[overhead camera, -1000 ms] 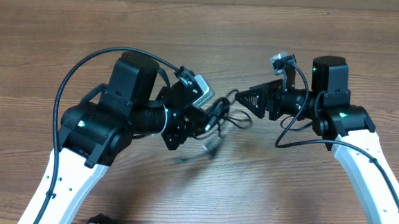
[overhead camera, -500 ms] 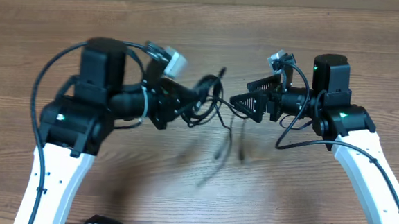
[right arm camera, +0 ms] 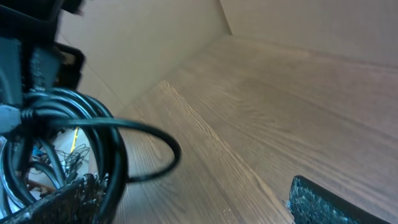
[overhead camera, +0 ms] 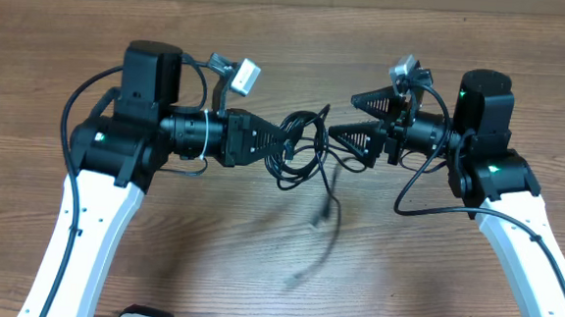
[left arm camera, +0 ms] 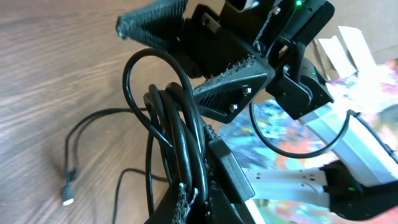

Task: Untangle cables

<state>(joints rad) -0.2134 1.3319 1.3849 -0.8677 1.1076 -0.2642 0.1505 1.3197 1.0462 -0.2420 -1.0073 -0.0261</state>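
- The left gripper (overhead camera: 275, 144), pinched on the cables (overhead camera: 301, 145), has swung round since a second ago; loose ends dangle below it.
- The right gripper (overhead camera: 344, 117) now gapes wider, just beside the cables.
- Wooden table (overhead camera: 270, 40) underneath.

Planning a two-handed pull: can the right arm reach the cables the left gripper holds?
Probably yes. The right gripper, jaws open, faces the cables clamped in the left gripper; nothing sits between them.
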